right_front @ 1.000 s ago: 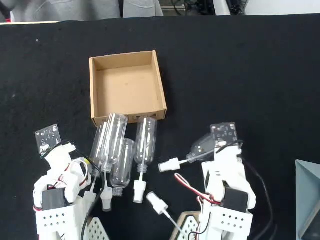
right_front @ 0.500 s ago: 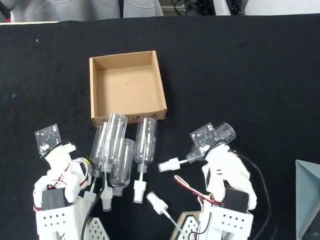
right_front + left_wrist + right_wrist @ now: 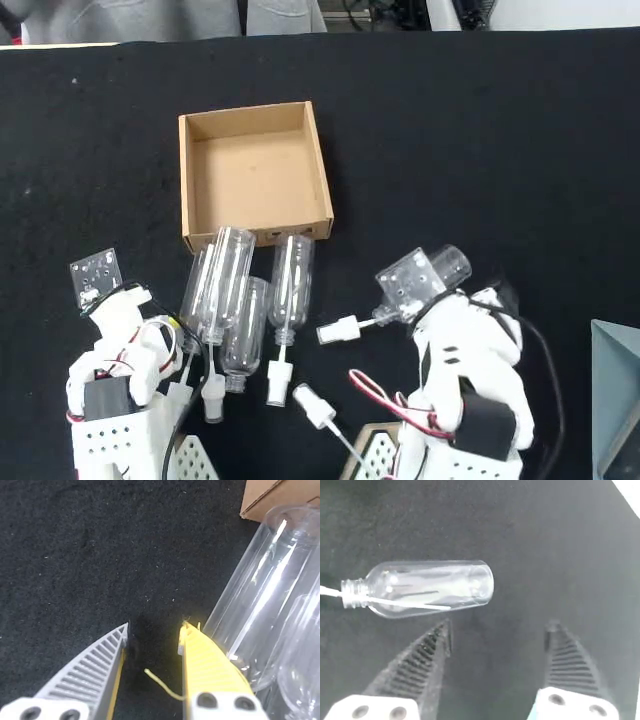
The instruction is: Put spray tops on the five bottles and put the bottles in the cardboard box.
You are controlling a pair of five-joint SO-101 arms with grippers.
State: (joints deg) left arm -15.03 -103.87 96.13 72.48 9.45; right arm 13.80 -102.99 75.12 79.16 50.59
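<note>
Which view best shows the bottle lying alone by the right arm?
The right wrist view: the whole bottle lies on its side, neck to base, beyond the open right gripper. In the high view the arm covers much of it. The left wrist view faces other bottles.

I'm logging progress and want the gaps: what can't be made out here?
High view: the right arm covers much of the lone bottle.
Right wrist view: edge cuts off what tops its neck.
High view: the leftmost bottle lies half under another.
Left wrist view: the edge cuts off the piled bottles.
</note>
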